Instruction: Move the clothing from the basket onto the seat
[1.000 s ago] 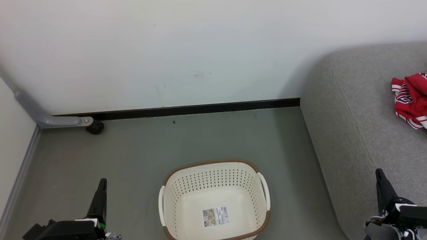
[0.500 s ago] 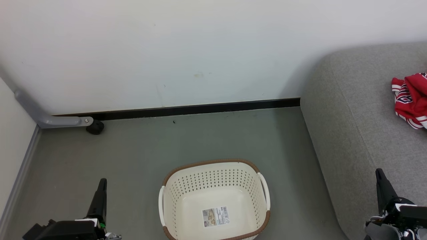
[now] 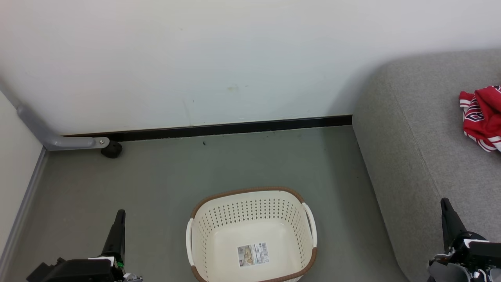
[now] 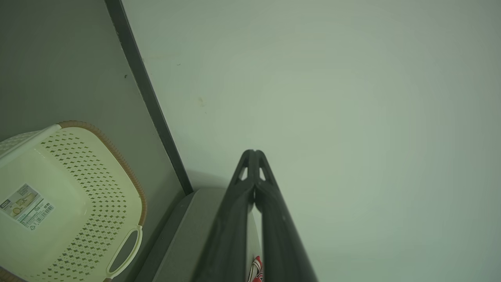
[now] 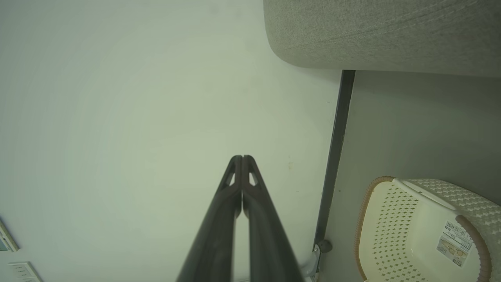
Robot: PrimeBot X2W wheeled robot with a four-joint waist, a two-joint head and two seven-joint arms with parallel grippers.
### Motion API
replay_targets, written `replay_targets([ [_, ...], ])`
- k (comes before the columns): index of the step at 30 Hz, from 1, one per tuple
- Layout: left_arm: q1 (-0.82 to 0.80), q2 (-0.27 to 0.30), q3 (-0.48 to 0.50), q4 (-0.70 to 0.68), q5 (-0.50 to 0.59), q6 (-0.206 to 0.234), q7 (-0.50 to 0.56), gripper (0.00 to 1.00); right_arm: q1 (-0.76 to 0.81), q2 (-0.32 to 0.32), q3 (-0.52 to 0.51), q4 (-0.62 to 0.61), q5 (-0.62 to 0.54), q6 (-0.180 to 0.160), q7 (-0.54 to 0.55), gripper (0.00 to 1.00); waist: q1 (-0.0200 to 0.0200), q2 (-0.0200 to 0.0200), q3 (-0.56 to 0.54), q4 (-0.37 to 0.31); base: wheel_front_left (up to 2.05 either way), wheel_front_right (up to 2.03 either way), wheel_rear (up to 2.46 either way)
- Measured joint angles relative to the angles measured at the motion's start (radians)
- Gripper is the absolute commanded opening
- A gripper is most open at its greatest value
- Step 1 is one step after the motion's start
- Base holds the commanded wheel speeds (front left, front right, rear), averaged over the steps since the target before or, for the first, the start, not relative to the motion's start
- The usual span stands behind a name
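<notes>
My left gripper (image 3: pixel 119 214) and right gripper (image 3: pixel 445 203) are hovering, jaws together — the clothing (image 3: pixel 482 117) is lying on the seat (image 3: pixel 411 149), one o'clock from the right one, well apart.

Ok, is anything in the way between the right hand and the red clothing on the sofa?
Nothing visible. From the right hand, shut at the near end of the sofa, only bare grey upholstery runs up to the red clothing, which already lies on the sofa. The basket holds just its sticker.
</notes>
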Motion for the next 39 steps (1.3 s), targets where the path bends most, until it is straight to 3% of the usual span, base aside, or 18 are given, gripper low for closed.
replay_targets([
  [39, 0.000, 0.000, 0.000, 0.000, 0.000, 0.000, 0.000, 0.00, 0.000, 0.000, 0.000, 0.000, 0.000, 0.000, 0.000, 0.00, 0.0000, 0.0000, 0.000, 0.000, 0.00, 0.00, 0.00],
])
